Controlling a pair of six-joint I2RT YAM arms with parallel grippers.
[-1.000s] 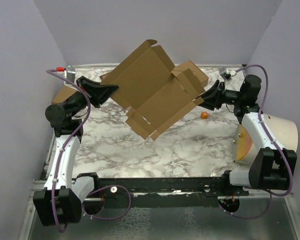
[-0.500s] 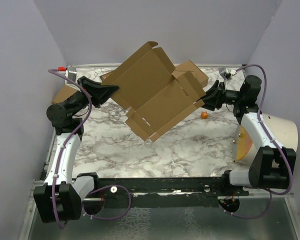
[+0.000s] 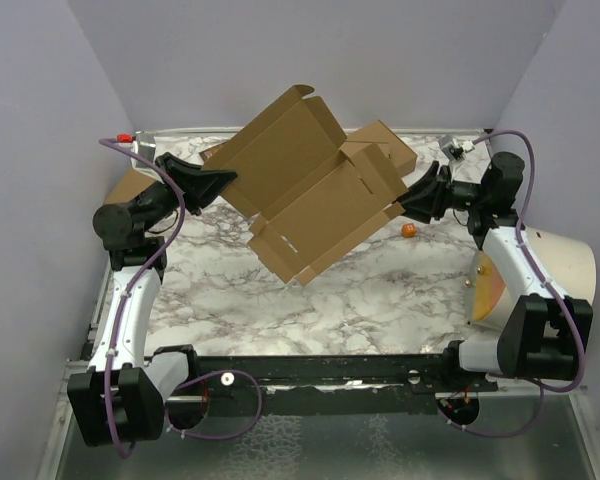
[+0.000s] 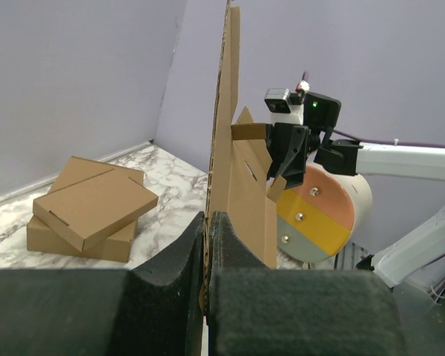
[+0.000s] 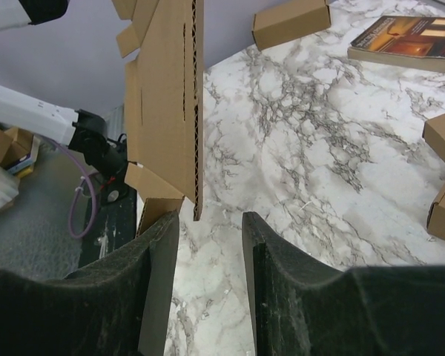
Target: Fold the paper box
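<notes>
The paper box (image 3: 310,195), a plain brown corrugated cardboard die-cut sheet with flaps and slits, is up in the air over the white-grey marbled desk (image 3: 380,300). It is tilted, spans between the two arms and touches nothing below. It reads mostly flat, with some flaps along the far and near edges bent up, so folding looks early. The left fingers (image 4: 221,245) are pinched fully shut on the sheet's left edge, and the cardboard stands edge-on straight out of them. The right fingers (image 5: 157,259) are partly open. The sheet's lower corner sits at the mouth of the gap, nearer one finger, with daylight on the other side (not a clamp, so nothing is held on that side). Step in hand, as I read it: the left arm carries the sheet while the right lines up on the opposite edge to take a panel or flap. The next move calls for the right to close squarely on that edge, or push the flap over its crease line. The left should hold firm, since thin board will likely flex or swing. Off-task items are a stacked pair of ready-folded brown boxes (image 4: 89,211), a small thicker brown carton (image 5: 289,22), a dark-covered book (image 5: 408,41) and a tiny orange object (image 3: 408,231) on the desk.
</notes>
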